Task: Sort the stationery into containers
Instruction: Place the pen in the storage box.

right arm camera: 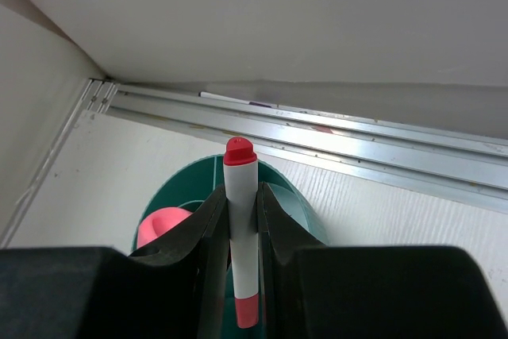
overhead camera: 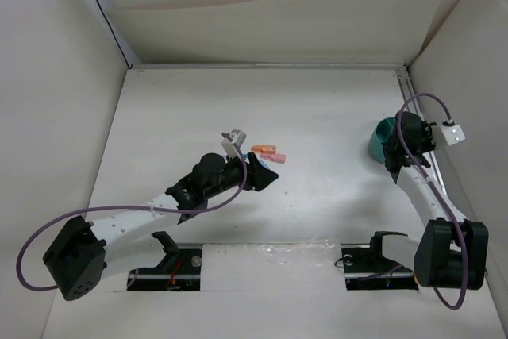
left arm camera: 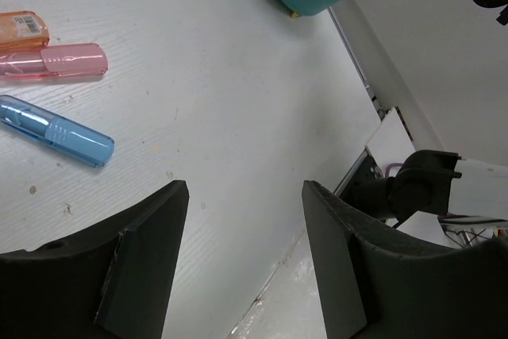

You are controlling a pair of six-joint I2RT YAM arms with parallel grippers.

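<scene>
Bright, even overhead light, soft faint shadows, near black jaws slightly blurred

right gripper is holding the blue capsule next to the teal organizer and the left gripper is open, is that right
Not quite. The right gripper is shut on the red-and-white pen, not the blue capsule; the right wrist view shows this. The capsule lies on the table in the left wrist view. The rest holds: the gripper is next to the teal organizer, and the left gripper is open.
</scene>
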